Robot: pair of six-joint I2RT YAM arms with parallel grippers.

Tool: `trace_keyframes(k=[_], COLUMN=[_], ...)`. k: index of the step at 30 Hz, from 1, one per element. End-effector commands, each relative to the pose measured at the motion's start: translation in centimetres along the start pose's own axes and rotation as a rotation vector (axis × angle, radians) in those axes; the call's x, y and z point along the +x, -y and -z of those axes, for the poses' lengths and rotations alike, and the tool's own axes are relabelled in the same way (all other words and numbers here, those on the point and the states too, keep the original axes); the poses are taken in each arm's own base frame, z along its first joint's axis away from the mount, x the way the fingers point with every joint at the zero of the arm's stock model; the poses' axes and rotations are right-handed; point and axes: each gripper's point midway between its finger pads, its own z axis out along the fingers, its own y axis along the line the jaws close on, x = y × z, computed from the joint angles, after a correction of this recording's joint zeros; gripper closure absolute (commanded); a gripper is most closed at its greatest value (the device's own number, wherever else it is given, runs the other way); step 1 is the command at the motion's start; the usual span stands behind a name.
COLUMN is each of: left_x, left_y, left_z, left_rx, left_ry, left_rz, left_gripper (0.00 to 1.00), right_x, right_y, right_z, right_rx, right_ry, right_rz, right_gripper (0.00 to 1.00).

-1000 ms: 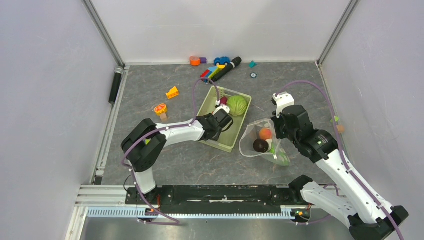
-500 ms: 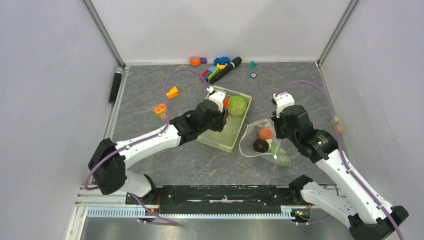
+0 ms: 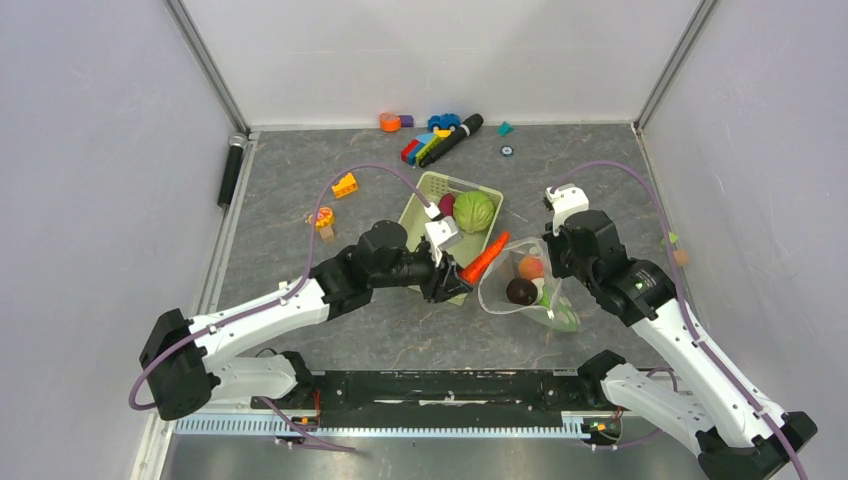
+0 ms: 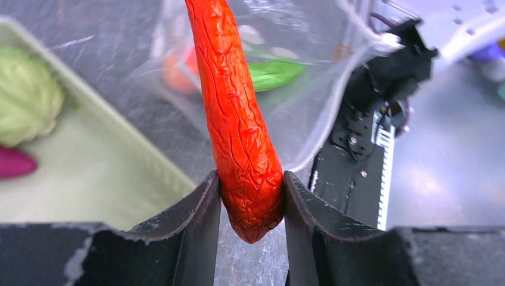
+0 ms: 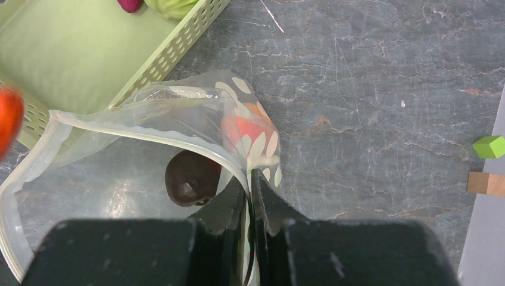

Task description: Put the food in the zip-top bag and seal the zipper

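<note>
The left gripper (image 4: pixel 250 199) is clamped on the carrot's (image 4: pixel 235 101) thick end. It has lifted out of the green basket (image 3: pixel 420 205) since a second ago, and the carrot's tip now points at the zip-top bag (image 3: pixel 495 287). The right gripper (image 5: pixel 250 187) pinches the bag's gaping rim. The maroon ball (image 5: pixel 189 177) and peach (image 5: pixel 245 128) lie inside the bag, and the cabbage (image 3: pixel 475 211) sits in the basket.
</note>
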Motion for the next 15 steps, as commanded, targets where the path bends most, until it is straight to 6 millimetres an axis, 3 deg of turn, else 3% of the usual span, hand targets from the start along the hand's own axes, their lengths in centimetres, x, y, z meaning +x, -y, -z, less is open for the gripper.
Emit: trace_keyframes(k=[1,7,11,15], left_x=[-1.0,-1.1,-1.1,-0.7], left_y=[4.4,2.7,3.9,3.0], left_z=[0.6,-0.8,-1.9,-3.2], left_rx=[0.248,0.108,0.161,0.06], left_ry=[0.047,-0.055,-0.114,-0.187], left_rz=[-0.237,-0.211,-0.188,-0.157], left_gripper=[0.89,0.91,0.97,0.98], right_x=[-1.4,-1.4,-1.4,-1.4], right_y=[0.1,0.2,0.2,0.2], right_z=[0.5,0.5,0.5,0.7], right_rx=[-0.005,0.001,0.0,-0.001], right_ry=[0.048,0.049,0.047,0.054], right_rz=[-0.003,-0.003,-0.001,-0.003], right_gripper=[0.88,0.88,0.88,0.88])
